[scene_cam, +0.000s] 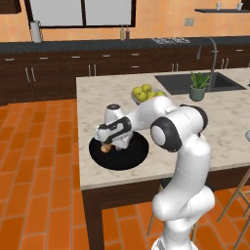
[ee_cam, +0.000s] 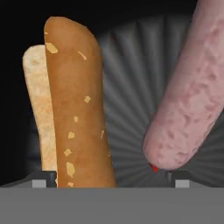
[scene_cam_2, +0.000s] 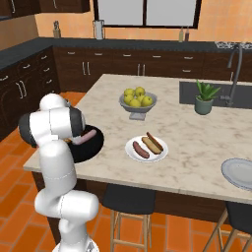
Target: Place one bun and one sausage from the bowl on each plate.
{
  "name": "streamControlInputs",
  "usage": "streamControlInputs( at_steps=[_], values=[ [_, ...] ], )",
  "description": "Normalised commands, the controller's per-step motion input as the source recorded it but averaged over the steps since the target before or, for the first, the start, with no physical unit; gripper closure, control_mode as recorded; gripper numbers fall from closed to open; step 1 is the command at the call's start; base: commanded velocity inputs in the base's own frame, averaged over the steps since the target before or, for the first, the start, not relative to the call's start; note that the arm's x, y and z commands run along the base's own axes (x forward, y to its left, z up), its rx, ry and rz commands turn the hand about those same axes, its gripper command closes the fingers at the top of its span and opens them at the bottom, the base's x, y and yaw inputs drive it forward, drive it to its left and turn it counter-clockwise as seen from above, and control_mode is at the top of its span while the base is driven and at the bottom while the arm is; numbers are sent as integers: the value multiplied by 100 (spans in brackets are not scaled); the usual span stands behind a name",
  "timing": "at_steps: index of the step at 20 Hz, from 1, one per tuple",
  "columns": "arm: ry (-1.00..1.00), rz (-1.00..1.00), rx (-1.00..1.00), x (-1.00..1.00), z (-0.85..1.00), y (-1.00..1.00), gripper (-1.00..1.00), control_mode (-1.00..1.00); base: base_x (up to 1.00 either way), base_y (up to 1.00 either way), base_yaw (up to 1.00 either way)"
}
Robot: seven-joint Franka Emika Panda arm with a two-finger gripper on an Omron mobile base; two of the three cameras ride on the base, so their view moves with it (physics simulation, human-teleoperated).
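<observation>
Gripper (ee_cam: 112,177) low in bowl (scene_cam: 132,156), grip unclear; one bun (ee_cam: 78,109), one sausage (ee_cam: 192,96)

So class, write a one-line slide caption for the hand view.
Close over the black bowl: a bun on the left, a pink sausage on the right, tool tips low at the edge.

No readable markings.
You had no text, label, brand or number legible on anything in these views.
</observation>
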Motion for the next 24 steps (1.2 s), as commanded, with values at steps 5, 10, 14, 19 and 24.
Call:
streamControlInputs(
  at_steps=[5,10,14,19,24],
  values=[
    [-4,-2,0,0,-22,1,100,-100,0,0,0],
    [-3,-3,0,0,-2,6,100,-100,0,0,0],
    [-2,-3,-7,-11,23,11,100,-100,0,0,0],
    [-3,0,0,-67,81,-2,100,-100,0,0,0],
    [-3,-9,8,-99,74,-71,100,-100,0,0,0]
  ],
)
